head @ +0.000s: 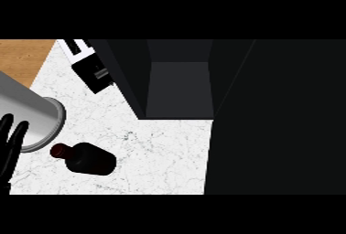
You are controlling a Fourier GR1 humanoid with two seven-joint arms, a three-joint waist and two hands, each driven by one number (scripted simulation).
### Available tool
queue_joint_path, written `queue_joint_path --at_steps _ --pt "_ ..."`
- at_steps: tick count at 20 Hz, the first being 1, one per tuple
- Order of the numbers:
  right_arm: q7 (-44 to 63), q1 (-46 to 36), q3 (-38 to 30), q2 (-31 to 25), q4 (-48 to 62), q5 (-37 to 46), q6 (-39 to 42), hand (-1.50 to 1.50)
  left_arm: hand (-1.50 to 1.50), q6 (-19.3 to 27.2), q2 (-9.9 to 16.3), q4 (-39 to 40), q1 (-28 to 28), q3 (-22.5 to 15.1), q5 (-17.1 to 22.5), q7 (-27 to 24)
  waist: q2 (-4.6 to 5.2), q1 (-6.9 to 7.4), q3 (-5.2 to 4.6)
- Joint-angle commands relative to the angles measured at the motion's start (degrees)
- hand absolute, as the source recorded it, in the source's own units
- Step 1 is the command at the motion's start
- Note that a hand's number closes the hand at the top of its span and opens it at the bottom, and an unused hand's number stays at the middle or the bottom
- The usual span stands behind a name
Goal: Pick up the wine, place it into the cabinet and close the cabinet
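While the wine bottle sits untouched on the white marble counter, you have only one hand to work from: the left hand, at the view's left edge, fingers straight, pointing up and slightly spread, holding nothing. It reads as resting, not reaching. The right hand does not show at all, so you cannot tell its state.

From those fingers the bottle lies just off to the right and slightly toward the robot, near but apart from them. It looks dark, squat and upright, seen steeply from above, with its reddish cap end leaning toward the fingers and its body away from them, so the visible long axis runs from upper left to lower right. A large grey cylinder stands right beside the fingers, on their far side, and crowds the approach.

Farther right of the fingers and beyond the bottle, the dark cabinet stands open, its door swung out. By my judgement, nothing of the task is done yet; the left hand is nearer.
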Motion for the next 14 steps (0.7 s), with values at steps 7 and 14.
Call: queue_joint_path --at_steps 7,14 --pt "5.0 -0.2 -2.8 -0.8 -8.1 -3.8 0.1 -1.5 -1.5 -10.3 0.0 1.3 6.5 13.6 18.7 -3.0 -0.11 0.28 -0.01" --pt "6.0 0.4 -1.3 0.2 -7.7 -3.0 0.2 -1.5 -1.5 -18.2 -3.5 11.0 10.9 12.3 18.5 -11.4 0.01 0.08 0.04"
